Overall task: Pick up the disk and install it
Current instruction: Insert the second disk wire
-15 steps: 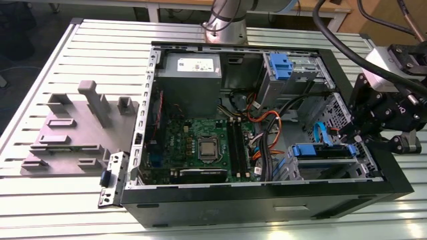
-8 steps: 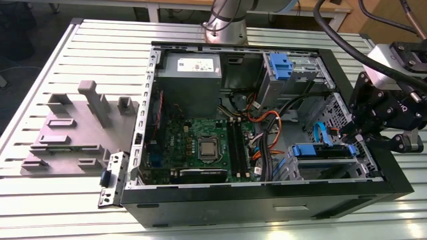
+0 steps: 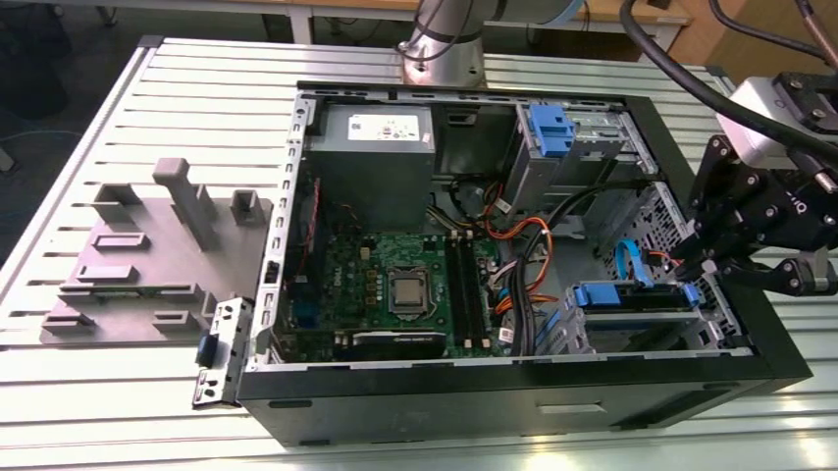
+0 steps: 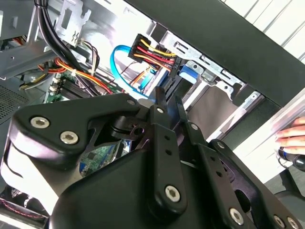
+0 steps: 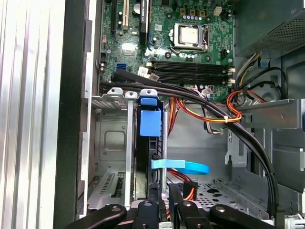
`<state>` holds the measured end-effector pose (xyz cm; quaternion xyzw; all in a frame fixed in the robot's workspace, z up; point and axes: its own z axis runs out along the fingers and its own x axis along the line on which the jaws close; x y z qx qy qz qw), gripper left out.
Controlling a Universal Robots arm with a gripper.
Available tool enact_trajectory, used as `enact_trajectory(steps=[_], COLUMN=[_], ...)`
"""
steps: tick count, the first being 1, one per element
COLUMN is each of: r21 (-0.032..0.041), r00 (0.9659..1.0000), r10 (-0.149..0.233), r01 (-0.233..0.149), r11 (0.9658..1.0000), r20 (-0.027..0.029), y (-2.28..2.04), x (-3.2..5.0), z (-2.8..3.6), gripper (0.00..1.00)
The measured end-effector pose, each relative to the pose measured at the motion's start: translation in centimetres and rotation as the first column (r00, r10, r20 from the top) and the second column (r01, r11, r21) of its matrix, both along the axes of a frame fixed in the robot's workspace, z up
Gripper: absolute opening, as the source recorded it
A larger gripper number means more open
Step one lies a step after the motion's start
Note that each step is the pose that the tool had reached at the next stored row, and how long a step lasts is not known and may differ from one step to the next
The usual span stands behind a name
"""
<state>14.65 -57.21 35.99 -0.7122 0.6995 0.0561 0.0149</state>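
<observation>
The gripper [image 3: 713, 270] hangs over the edge of the open computer case [image 3: 772, 334], on the exterior view's right. It is only a little open.

The disk [image 5: 150, 124] sits on its edge in a slot of the metal cage [image 5: 112, 138], straight ahead of the gripper [image 5: 163, 193] and very close to its tip. In the exterior view the disk [image 3: 609, 294] is just beside the gripper, inside the case. I cannot tell if they touch.

A flat blue cable [image 5: 183, 167] runs across just past the tip. Black wires [image 5: 190, 95] and orange ones [image 5: 228, 107] lie farther ahead, and the green board [image 5: 190, 28] is beyond them.

In the second wrist view the gripper [image 4: 169, 102] points at a plug with red and yellow wires [image 4: 152, 50]. A person's hand [image 4: 291, 134] shows off to the side, outside the case.

Far from the gripper, a grey tray [image 3: 144, 255] lies on the table [image 3: 78, 392].
</observation>
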Motion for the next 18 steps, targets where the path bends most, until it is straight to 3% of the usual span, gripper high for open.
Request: enact_trajectory(steps=[7, 13, 18], r21=[-0.0002, -0.0003, -0.0002], r00=[1.0000, 1.0000, 0.9988], r10=[0.000, 0.002, 0.048], r01=[0.000, -0.002, -0.048], r11=[1.0000, 1.0000, 0.9988], r20=[0.0000, 0.0000, 0.0000], y=[0.01, 0.05, 0.05], x=[0.04, 0.64, 0.77], z=[0.06, -0.22, -0.64], gripper=[0.23, 0.23, 0.23])
